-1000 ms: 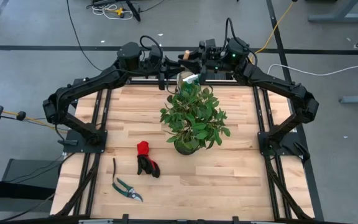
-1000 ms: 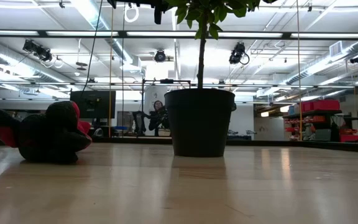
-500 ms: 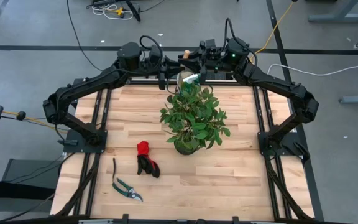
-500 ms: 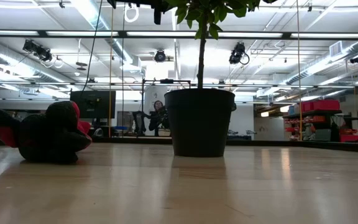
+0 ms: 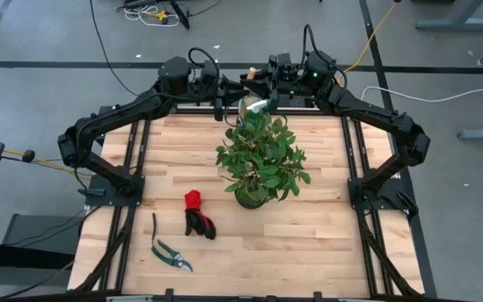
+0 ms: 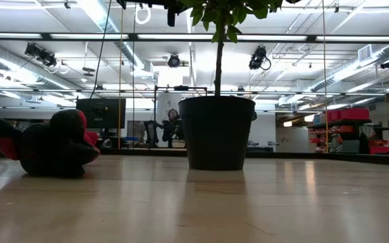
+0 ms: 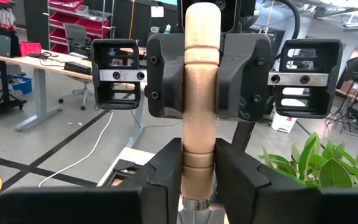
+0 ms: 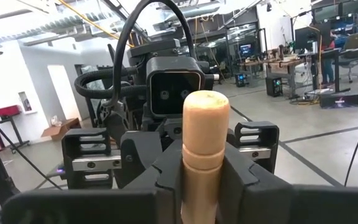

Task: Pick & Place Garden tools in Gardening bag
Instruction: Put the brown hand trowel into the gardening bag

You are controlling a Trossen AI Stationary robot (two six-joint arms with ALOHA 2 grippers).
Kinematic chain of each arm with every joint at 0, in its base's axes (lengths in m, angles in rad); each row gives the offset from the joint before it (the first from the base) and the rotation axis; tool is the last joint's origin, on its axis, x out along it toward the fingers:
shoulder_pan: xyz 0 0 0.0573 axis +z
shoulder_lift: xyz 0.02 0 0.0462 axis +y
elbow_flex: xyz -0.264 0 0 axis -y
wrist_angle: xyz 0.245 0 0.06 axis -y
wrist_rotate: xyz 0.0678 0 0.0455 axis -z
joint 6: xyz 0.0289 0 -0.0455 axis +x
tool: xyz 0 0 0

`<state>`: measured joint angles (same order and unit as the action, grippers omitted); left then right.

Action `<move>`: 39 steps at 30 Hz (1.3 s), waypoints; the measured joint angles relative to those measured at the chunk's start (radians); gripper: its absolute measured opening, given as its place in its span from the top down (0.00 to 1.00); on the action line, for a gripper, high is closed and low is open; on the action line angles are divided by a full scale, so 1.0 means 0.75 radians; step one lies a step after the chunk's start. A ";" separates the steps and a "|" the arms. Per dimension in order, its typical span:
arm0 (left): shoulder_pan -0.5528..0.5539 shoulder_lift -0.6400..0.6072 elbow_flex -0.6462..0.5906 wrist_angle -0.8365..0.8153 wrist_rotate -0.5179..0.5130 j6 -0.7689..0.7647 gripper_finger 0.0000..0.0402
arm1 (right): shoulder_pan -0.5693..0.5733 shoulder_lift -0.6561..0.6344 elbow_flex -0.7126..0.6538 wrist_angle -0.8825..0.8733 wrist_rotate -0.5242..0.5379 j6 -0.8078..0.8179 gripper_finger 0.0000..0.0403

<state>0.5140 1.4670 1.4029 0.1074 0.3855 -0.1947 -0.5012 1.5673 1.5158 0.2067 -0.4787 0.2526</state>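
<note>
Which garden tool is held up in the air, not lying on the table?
The wooden-handled tool. Both the left gripper and the right gripper clamp its handle at the table's far edge. The gloves and the shears lie on the table.

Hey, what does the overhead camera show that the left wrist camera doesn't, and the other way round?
Only the high view shows the pruning shears and red-and-black gloves lying on the table, and the plant's dark pot. Only the left wrist view shows, close up, the wooden tool handle pinched by both the left gripper and the right gripper, with the room beyond. Both show the potted plant and the two grippers meeting above the table's far edge.
</note>
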 joint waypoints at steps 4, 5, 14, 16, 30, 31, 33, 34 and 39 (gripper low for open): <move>0.000 0.000 0.001 0.001 0.000 -0.003 0.72 | 0.000 0.000 0.000 0.000 0.000 0.000 0.84; 0.000 0.000 0.001 0.001 0.000 -0.003 0.71 | 0.000 0.000 0.000 0.000 0.000 0.000 0.84; 0.000 -0.001 0.001 0.001 -0.028 -0.003 0.62 | 0.000 0.000 0.000 0.000 -0.010 0.000 0.85; 0.000 -0.001 0.001 0.001 -0.038 -0.003 0.59 | 0.000 0.000 0.000 0.000 -0.012 0.000 0.85; 0.070 -0.121 0.001 -0.057 -0.044 -0.003 0.50 | -0.011 -0.004 0.000 -0.001 -0.012 0.000 0.85; 0.077 -0.134 0.002 -0.070 -0.045 -0.005 0.51 | -0.013 -0.006 0.000 0.000 -0.015 -0.004 0.85; 0.099 -0.161 0.002 -0.106 -0.046 -0.010 0.52 | -0.023 -0.012 0.000 -0.003 -0.029 -0.011 0.85; 0.106 -0.171 0.002 -0.116 -0.045 -0.010 0.52 | -0.029 -0.015 0.000 -0.003 -0.039 -0.017 0.85; 0.136 -0.216 0.002 -0.130 -0.042 -0.003 0.56 | -0.059 -0.036 0.000 -0.034 -0.048 -0.042 0.85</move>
<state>0.6158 1.3052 1.4040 0.0100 0.3541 -0.1970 -0.5456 1.5400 1.5158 0.1813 -0.5144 0.2212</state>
